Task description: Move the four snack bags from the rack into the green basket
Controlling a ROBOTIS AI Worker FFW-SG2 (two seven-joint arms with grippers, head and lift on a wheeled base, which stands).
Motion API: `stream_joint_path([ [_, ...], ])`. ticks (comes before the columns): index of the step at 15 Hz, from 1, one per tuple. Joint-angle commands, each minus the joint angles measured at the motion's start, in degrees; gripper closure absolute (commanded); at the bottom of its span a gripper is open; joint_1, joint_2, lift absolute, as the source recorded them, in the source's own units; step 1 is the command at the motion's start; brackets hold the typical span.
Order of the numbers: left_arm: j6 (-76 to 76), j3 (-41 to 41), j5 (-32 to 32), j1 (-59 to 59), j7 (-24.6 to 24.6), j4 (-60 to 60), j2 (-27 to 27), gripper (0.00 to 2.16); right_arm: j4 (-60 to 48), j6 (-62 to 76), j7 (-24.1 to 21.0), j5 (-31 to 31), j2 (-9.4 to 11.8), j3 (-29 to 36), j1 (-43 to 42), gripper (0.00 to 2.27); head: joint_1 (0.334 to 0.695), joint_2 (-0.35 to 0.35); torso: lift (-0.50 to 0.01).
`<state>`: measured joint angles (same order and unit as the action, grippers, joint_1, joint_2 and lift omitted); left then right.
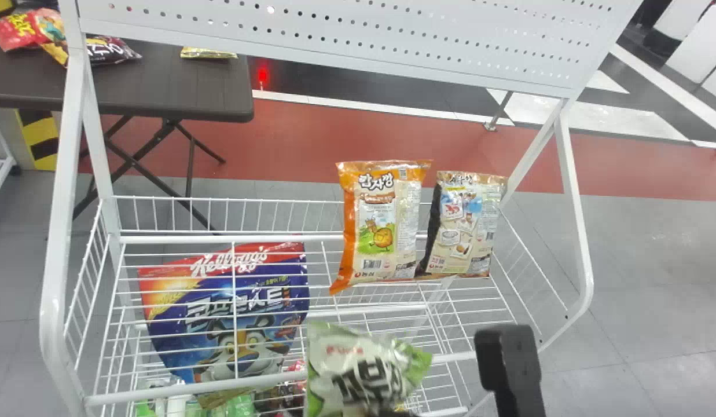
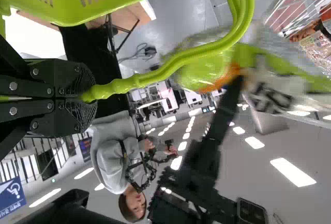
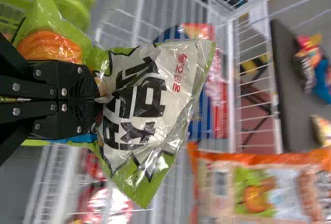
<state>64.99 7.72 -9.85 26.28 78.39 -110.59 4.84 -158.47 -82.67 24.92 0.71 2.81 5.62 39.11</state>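
The left pincer (image 2: pixel 89 94) is clamped on the handle (image 2: pixel 170 66) of the green basket (image 2: pixel 67 14). At lower centre of the head view, the green-and-white bag (image 1: pixel 358 370) slants across the right pincer (image 3: pixel 94 100), closed on it; it likely needs to travel left, clear of handle and front rail (image 1: pixel 161 391).

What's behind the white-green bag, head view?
A white rack bar passes behind the bag, showing on both sides; red packaging peeks out at its left. Anything else directly behind is covered.

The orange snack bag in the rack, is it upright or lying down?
Upright: the orange snack bag stands in the rack, top edge highest, beside the dark-edged snack bag.
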Motion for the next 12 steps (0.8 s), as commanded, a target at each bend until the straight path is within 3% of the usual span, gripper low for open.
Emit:
stream_joint_path([
  [1,0.02,0.02,0.0,0.0,0.01,-0.15,-0.01,1.49,0.8,-2.02,0.48,0.34,0.26,1.32,2.02,2.24,0.695,-0.35,0.0],
  [5,0.02,0.02,0.0,0.0,-0.17,-0.15,-0.09,1.49,5.19,-5.01,2.24,-2.21,1.05,-0.08,3.43,2.24,0.695,-0.35,0.0],
  [12,0.02,0.55,0.18,-0.18,-0.43,-0.06,-0.18,1.49,15.12,-1.67,1.18,-1.24,2.9,-7.38,1.93,2.24,0.695,-0.35,0.0],
])
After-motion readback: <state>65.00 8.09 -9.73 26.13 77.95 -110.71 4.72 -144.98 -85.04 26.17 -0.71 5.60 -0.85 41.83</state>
